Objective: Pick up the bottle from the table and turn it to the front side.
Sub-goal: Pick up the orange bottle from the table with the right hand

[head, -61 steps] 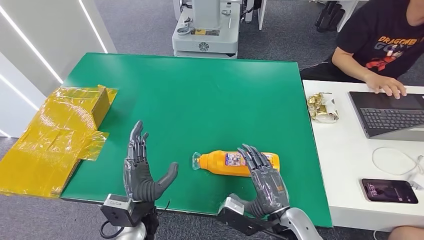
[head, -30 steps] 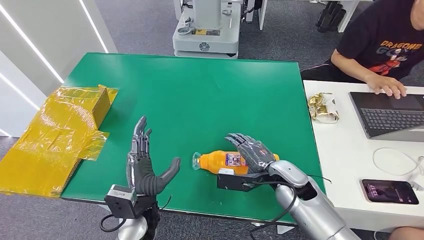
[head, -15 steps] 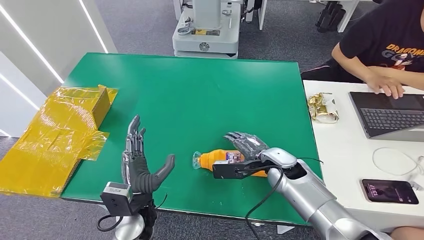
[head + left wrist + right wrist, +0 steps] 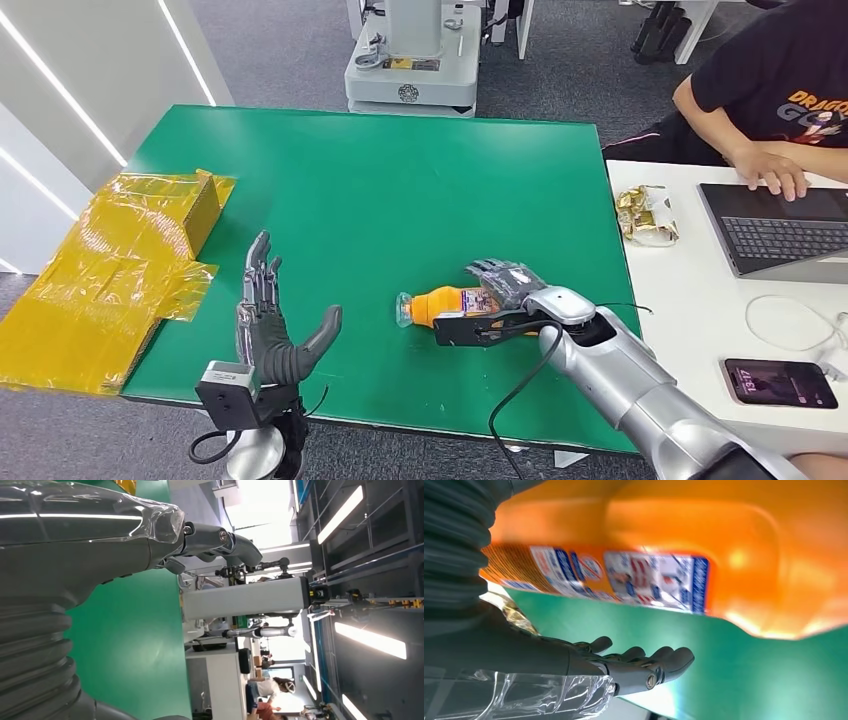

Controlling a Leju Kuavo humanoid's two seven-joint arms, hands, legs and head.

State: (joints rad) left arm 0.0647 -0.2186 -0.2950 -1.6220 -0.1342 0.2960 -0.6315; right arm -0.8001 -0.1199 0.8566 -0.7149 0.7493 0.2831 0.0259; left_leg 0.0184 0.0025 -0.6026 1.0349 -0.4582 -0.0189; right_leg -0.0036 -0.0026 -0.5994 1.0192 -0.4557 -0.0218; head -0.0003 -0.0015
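An orange bottle with a clear cap and a blue-and-white label lies on its side on the green table, cap pointing left. My right hand reaches over its body, with the fingers held straight along the far side. In the right wrist view the bottle looms close to the palm. The fingers stretch out straight, and a strip of green shows between them and the bottle. My left hand stands upright near the table's front edge, fingers spread and holding nothing, well left of the bottle. Its fingers show in the left wrist view.
A yellow taped cardboard box lies at the table's left edge. To the right is a white desk with a laptop, a phone and a foil wrapper; a person sits there. A grey machine base stands beyond the far edge.
My right arm swung in from the front and the hand rolled from on top of the bottle to its far side. The bottle shifted slightly right. The left hand sank a little.
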